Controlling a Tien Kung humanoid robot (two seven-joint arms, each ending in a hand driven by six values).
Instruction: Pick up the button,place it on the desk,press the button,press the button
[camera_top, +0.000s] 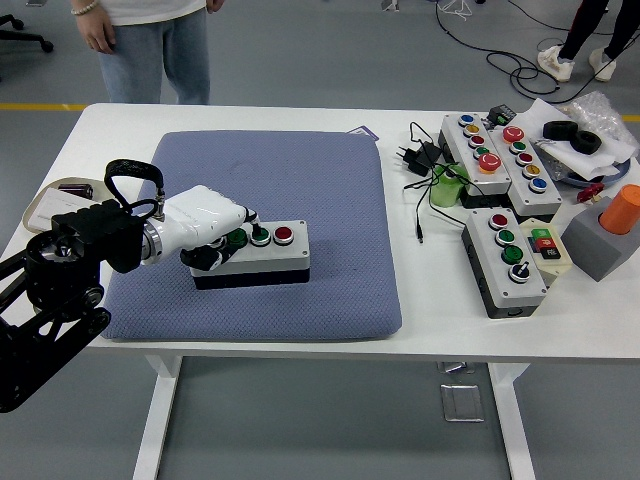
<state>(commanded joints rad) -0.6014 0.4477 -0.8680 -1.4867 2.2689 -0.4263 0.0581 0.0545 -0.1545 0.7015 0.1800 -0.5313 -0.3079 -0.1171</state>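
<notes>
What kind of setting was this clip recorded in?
Probably a robotics lab or test workshop. A white table holds a blue pad with a three-button control box under the left robot hand, several more button boxes sit to the right, and cables trail over the grey floor.
</notes>
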